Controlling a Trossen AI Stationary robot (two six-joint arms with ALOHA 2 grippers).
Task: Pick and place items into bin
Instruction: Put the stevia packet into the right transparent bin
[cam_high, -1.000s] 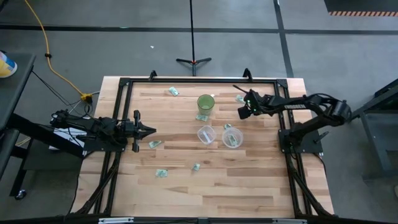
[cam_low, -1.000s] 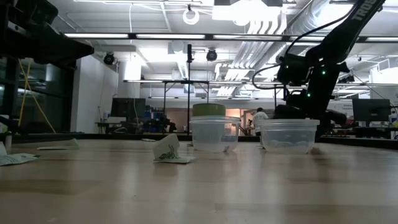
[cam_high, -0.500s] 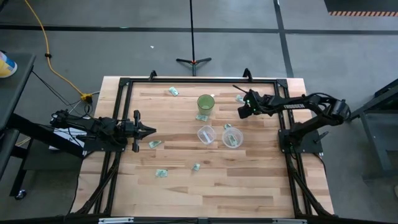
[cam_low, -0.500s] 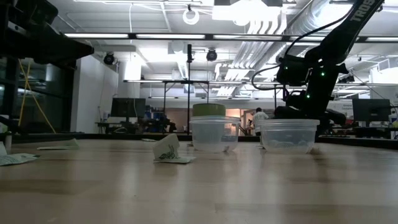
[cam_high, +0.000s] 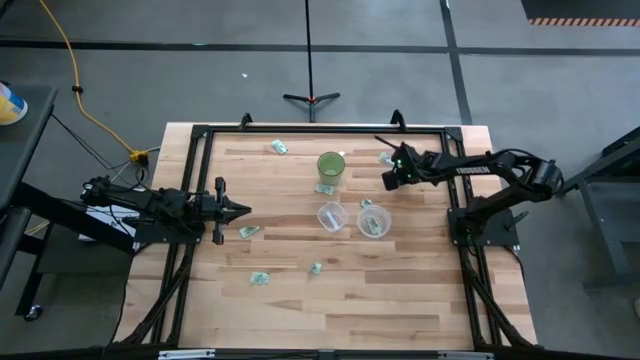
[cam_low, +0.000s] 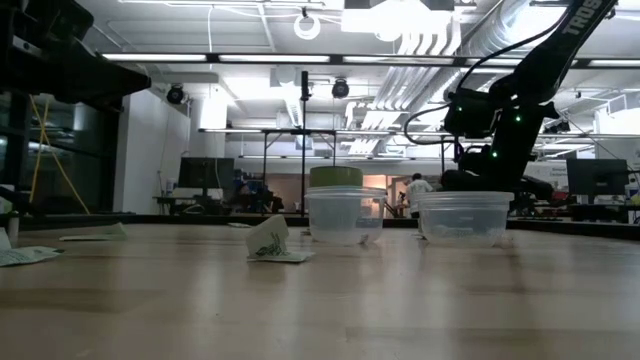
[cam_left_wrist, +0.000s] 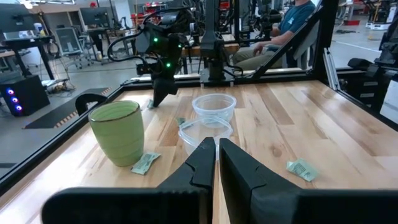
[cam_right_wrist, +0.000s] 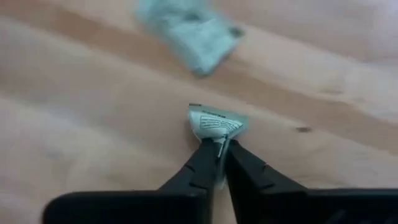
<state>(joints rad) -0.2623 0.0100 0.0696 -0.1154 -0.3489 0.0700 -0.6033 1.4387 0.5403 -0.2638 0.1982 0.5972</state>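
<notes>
Several small pale green-and-white packets lie flat on the wooden table: one (cam_high: 279, 147) at the far left, one (cam_high: 248, 231) near my left gripper, two (cam_high: 261, 278) (cam_high: 315, 267) nearer the front. My right gripper (cam_high: 386, 183) is at the far right, just right of the green cup (cam_high: 331, 165), and is shut on one packet (cam_right_wrist: 214, 123). Another packet (cam_right_wrist: 186, 28) lies on the wood beyond it. My left gripper (cam_high: 243, 210) waits shut at the table's left edge, holding nothing (cam_left_wrist: 217, 146). My right gripper pinches the packet by its near edge (cam_right_wrist: 217, 138) between its two fingertips. The fingers slant down from the table's right side. Most of the packet sticks out past the fingertips. I cannot tell whether it rests on the wood or hangs clear.
Two clear plastic containers (cam_high: 331, 215) (cam_high: 373, 222) stand side by side at mid-table, a packet (cam_high: 366, 203) just behind them and one (cam_high: 325, 188) by the cup. A black frame (cam_high: 320, 128) runs along the table's edges. A person sits beyond the table (cam_left_wrist: 292, 25).
</notes>
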